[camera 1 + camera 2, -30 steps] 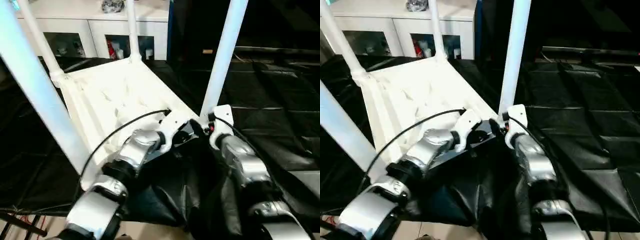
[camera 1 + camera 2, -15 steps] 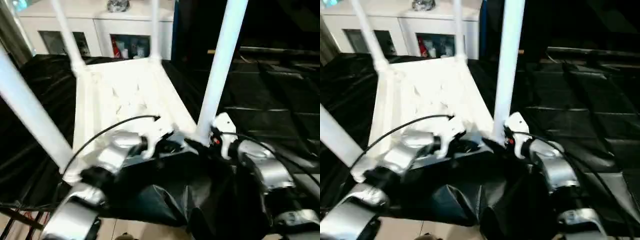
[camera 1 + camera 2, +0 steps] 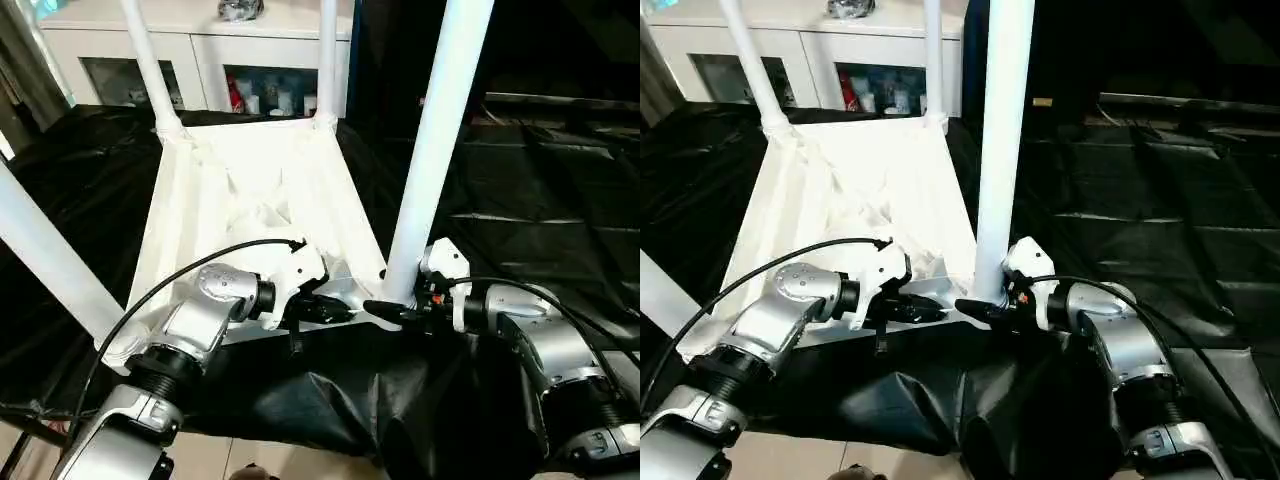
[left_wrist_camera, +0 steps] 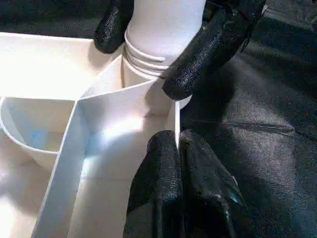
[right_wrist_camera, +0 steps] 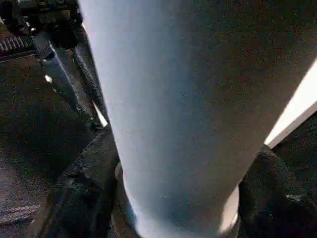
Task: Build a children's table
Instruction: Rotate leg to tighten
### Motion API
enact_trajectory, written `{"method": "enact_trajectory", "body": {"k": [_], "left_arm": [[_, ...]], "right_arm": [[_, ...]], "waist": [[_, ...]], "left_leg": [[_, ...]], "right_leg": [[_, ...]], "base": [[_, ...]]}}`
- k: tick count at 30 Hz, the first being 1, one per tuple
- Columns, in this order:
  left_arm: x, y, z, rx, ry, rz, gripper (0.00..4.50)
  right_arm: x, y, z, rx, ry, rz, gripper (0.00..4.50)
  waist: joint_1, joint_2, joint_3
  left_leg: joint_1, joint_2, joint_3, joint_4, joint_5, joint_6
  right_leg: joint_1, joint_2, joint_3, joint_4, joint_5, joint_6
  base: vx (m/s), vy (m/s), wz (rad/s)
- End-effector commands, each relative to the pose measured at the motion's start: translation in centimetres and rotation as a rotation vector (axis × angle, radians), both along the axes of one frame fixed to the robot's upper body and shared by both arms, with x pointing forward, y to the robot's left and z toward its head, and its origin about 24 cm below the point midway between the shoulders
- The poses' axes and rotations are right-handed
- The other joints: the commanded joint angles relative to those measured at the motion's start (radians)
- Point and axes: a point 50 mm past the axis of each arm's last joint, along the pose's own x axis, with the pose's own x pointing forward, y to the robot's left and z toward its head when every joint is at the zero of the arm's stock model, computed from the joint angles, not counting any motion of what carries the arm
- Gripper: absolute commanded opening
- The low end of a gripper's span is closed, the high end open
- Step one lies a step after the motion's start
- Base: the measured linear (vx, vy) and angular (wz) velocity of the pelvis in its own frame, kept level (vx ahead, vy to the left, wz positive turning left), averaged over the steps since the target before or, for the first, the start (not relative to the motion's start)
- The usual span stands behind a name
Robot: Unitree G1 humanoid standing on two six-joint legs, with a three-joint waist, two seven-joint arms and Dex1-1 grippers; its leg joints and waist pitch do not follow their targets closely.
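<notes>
The white tabletop (image 3: 250, 190) lies upside down on the black-draped work table, ribs up. A leg stands in each corner socket. The near right leg (image 3: 435, 150) rises between my arms. My right gripper (image 3: 385, 312) comes in from the right and is shut on this leg's base; in the left wrist view its fingers (image 4: 218, 44) press both sides of the leg (image 4: 163, 25) just above its socket. My left gripper (image 3: 335, 312) is shut on the tabletop's thin near rim (image 4: 177, 124), right beside that corner.
The other legs stand at the far left (image 3: 150, 60), far right (image 3: 326, 50) and near left (image 3: 45, 260). A white cabinet (image 3: 200, 60) is behind. Black cloth (image 3: 540, 180) covers the work table and hangs over its front edge (image 3: 330, 400).
The tabletop with its legs has shifted and turned. My right gripper has stayed on the near right leg's base. My left gripper stays shut on the rim.
</notes>
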Motion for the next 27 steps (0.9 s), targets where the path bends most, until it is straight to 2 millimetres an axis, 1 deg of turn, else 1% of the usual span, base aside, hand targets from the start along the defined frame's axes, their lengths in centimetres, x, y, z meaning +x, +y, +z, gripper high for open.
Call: {"method": "enact_trajectory", "body": {"k": [1,2,3,5,6,7,8,9,10,11,12,13,14,15,16,17,18,19,20,21,22,23,24,25,26,27], "left_arm": [[-0.9,-1.9,1.2,-0.093,0.001,-0.137,0.00],[-0.9,-2.0,1.2,-0.092,-0.001,-0.132,0.00],[-0.4,-2.3,1.1,-0.092,-0.015,-0.088,0.00],[-0.2,-2.5,1.1,-0.093,-0.020,-0.066,0.00],[0.0,-2.6,1.1,-0.094,-0.021,-0.049,0.00],[0.7,-3.2,1.1,-0.099,-0.038,0.025,0.00],[0.8,-3.3,1.0,-0.099,-0.041,0.037,0.00],[1.1,-3.6,1.0,-0.100,-0.044,0.069,0.00],[1.8,-4.4,0.8,-0.080,-0.063,0.141,0.00],[2.1,-4.9,0.8,-0.074,-0.068,0.173,0.00],[2.4,-5.5,0.8,-0.073,-0.072,0.209,0.00],[2.6,-5.8,0.9,-0.073,-0.073,0.227,0.00],[2.8,-6.5,1.0,-0.079,-0.074,0.258,0.00],[3.0,-7.0,1.2,-0.081,-0.077,0.278,0.00],[3.0,-7.4,1.2,-0.080,-0.080,0.280,0.00],[3.1,-8.1,1.4,-0.079,-0.086,0.276,0.00],[3.0,-8.8,1.4,-0.081,-0.090,0.262,0.00],[3.0,-9.0,1.4,-0.083,-0.092,0.259,0.00],[3.0,-9.0,1.4,-0.083,-0.092,0.259,0.00],[3.0,-9.3,1.5,-0.085,-0.095,0.247,0.00],[3.0,-9.3,1.5,-0.086,-0.097,0.244,0.00],[3.0,-9.3,1.5,-0.086,-0.097,0.243,0.00],[3.0,-9.1,1.4,-0.083,-0.101,0.235,0.00],[3.0,-8.9,1.3,-0.079,-0.102,0.229,0.00],[2.9,-8.6,1.2,-0.077,-0.098,0.221,0.00],[2.9,-8.1,1.0,-0.078,-0.094,0.204,0.00]], "right_arm": [[0.0,-0.3,0.2,0.000,0.004,-0.017,2.86],[0.0,-0.3,0.1,0.002,0.004,-0.021,2.86],[0.2,-0.3,-0.2,0.002,-0.001,-0.081,2.81],[0.5,-0.3,-0.3,-0.003,-0.004,-0.120,2.77],[0.9,-0.5,-0.5,-0.019,-0.015,-0.176,2.77],[2.1,-0.9,-1.2,-0.043,-0.004,-0.363,2.76],[2.3,-1.0,-1.4,-0.048,-0.001,-0.395,2.75],[2.6,-1.1,-1.6,-0.057,0.006,-0.462,2.75],[3.1,-0.9,-2.2,-0.045,0.023,-0.572,2.75],[3.2,-0.6,-2.4,-0.036,0.033,-0.616,2.75],[3.4,-0.3,-2.6,-0.022,0.050,-0.666,2.74],[3.4,-0.1,-2.7,-0.014,0.059,-0.691,2.74],[3.6,0.5,-2.8,-0.004,0.069,-0.718,2.74],[3.7,1.1,-2.9,-0.002,0.073,-0.731,2.74],[3.7,1.7,-2.9,-0.005,0.071,-0.715,2.74],[3.6,3.1,-2.9,-0.011,0.062,-0.672,2.74],[3.6,4.4,-2.7,0.005,0.059,-0.625,2.74],[3.6,4.9,-2.7,0.019,0.063,-0.615,2.74],[3.6,4.9,-2.7,0.019,0.063,-0.615,2.74],[3.5,5.7,-2.4,0.069,0.085,-0.578,3.30],[3.5,5.8,-2.3,0.078,0.089,-0.567,3.44],[3.5,5.9,-2.3,0.082,0.090,-0.559,3.44],[3.4,5.8,-2.2,0.083,0.086,-0.546,3.56],[3.4,5.6,-2.2,0.068,0.073,-0.538,3.66],[3.3,5.3,-2.2,0.047,0.050,-0.519,3.66],[3.2,4.8,-2.0,0.032,0.023,-0.489,3.78]], "waist": [[0.000,-0.015,-0.061],[0.000,-0.016,-0.061],[-0.001,-0.017,-0.061],[-0.003,-0.017,-0.060],[-0.008,-0.017,-0.059],[-0.010,-0.017,-0.059],[-0.021,-0.017,-0.057],[-0.025,-0.021,-0.059],[-0.029,-0.020,-0.057],[-0.035,-0.018,-0.055],[-0.036,-0.019,-0.058],[-0.034,-0.020,-0.060],[-0.032,-0.017,-0.061],[-0.030,-0.015,-0.065],[-0.030,-0.018,-0.066],[-0.029,-0.016,-0.066],[-0.027,-0.013,-0.066],[-0.027,-0.015,-0.066],[-0.025,-0.016,-0.065],[-0.025,-0.013,-0.064],[-0.025,-0.014,-0.063],[-0.025,-0.014,-0.062],[-0.025,-0.014,-0.060],[-0.026,-0.018,-0.061],[-0.024,-0.016,-0.061],[-0.024,-0.015,-0.062]], "left_leg": [[0.009,0.058,-0.014,-0.073,-0.212,0.067],[0.009,0.058,-0.014,-0.072,-0.211,0.068],[0.007,0.057,-0.014,-0.072,-0.206,0.069],[0.008,0.056,-0.016,-0.073,-0.216,0.063],[0.008,0.054,-0.015,-0.073,-0.225,0.056],[0.008,0.054,-0.016,-0.074,-0.228,0.051],[0.004,0.049,-0.019,-0.076,-0.241,0.033],[0.007,0.049,-0.021,-0.076,-0.254,0.023],[0.009,0.048,-0.019,-0.075,-0.262,0.023],[0.012,0.046,-0.018,-0.075,-0.271,0.021],[0.013,0.045,-0.019,-0.074,-0.274,0.016],[0.012,0.045,-0.020,-0.073,-0.261,0.018],[0.010,0.047,-0.019,-0.072,-0.240,0.025],[0.010,0.047,-0.017,-0.071,-0.220,0.033],[0.010,0.045,-0.015,-0.069,-0.206,0.038],[0.007,0.043,-0.014,-0.067,-0.189,0.050],[0.007,0.044,-0.014,-0.067,-0.181,0.055],[0.007,0.043,-0.013,-0.067,-0.180,0.059],[0.006,0.043,-0.014,-0.067,-0.182,0.066],[0.007,0.044,-0.014,-0.068,-0.196,0.068],[0.008,0.046,-0.015,-0.070,-0.214,0.065],[0.009,0.046,-0.015,-0.071,-0.221,0.064],[0.010,0.047,-0.016,-0.072,-0.241,0.059],[0.011,0.047,-0.016,-0.073,-0.250,0.055],[0.010,0.048,-0.018,-0.073,-0.250,0.053],[0.011,0.049,-0.017,-0.074,-0.245,0.052]], "right_leg": [[0.052,-0.071,0.053,-0.063,-0.289,-0.203],[0.052,-0.071,0.053,-0.063,-0.287,-0.203],[0.053,-0.071,0.053,-0.062,-0.285,-0.204],[0.053,-0.072,0.052,-0.065,-0.306,-0.199],[0.051,-0.072,0.052,-0.067,-0.327,-0.194],[0.051,-0.072,0.051,-0.070,-0.338,-0.190],[0.051,-0.071,0.048,-0.069,-0.366,-0.185],[0.055,-0.073,0.047,-0.075,-0.396,-0.168],[0.051,-0.072,0.048,-0.077,-0.403,-0.168],[0.045,-0.070,0.049,-0.084,-0.420,-0.162],[0.049,-0.071,0.047,-0.083,-0.427,-0.157],[0.052,-0.072,0.047,-0.081,-0.413,-0.158],[0.052,-0.072,0.050,-0.077,-0.370,-0.164],[0.052,-0.070,0.050,-0.072,-0.323,-0.176],[0.052,-0.068,0.051,-0.070,-0.296,-0.182],[0.053,-0.067,0.050,-0.067,-0.260,-0.196],[0.055,-0.069,0.050,-0.065,-0.247,-0.200],[0.056,-0.068,0.049,-0.067,-0.244,-0.200],[0.058,-0.069,0.049,-0.068,-0.247,-0.201],[0.057,-0.069,0.048,-0.070,-0.263,-0.198],[0.057,-0.070,0.048,-0.072,-0.287,-0.195],[0.057,-0.070,0.048,-0.074,-0.300,-0.192],[0.055,-0.071,0.047,-0.077,-0.328,-0.186],[0.056,-0.072,0.047,-0.079,-0.347,-0.179],[0.056,-0.073,0.048,-0.078,-0.349,-0.179],[0.055,-0.072,0.049,-0.076,-0.335,-0.180]], "base": [[0.000,0.000,0.00],[0.000,0.000,0.00],[0.000,0.000,0.00],[0.000,0.000,0.00],[0.000,0.000,0.00],[0.000,0.000,0.00],[0.000,0.000,0.00],[0.000,0.000,0.00],[0.000,0.000,0.00],[0.000,0.000,0.00],[0.000,0.000,0.00],[0.000,0.000,0.00],[0.000,0.000,0.00],[0.000,0.000,0.00],[0.000,0.000,0.00],[0.000,0.000,0.00],[0.000,0.000,0.00],[0.000,0.000,0.00],[0.000,0.000,0.00],[0.000,0.000,0.00],[0.000,0.000,0.00],[0.000,0.000,0.00],[0.000,0.000,0.00],[0.000,0.000,0.00],[0.000,0.000,0.00],[0.000,0.000,0.00]]}}
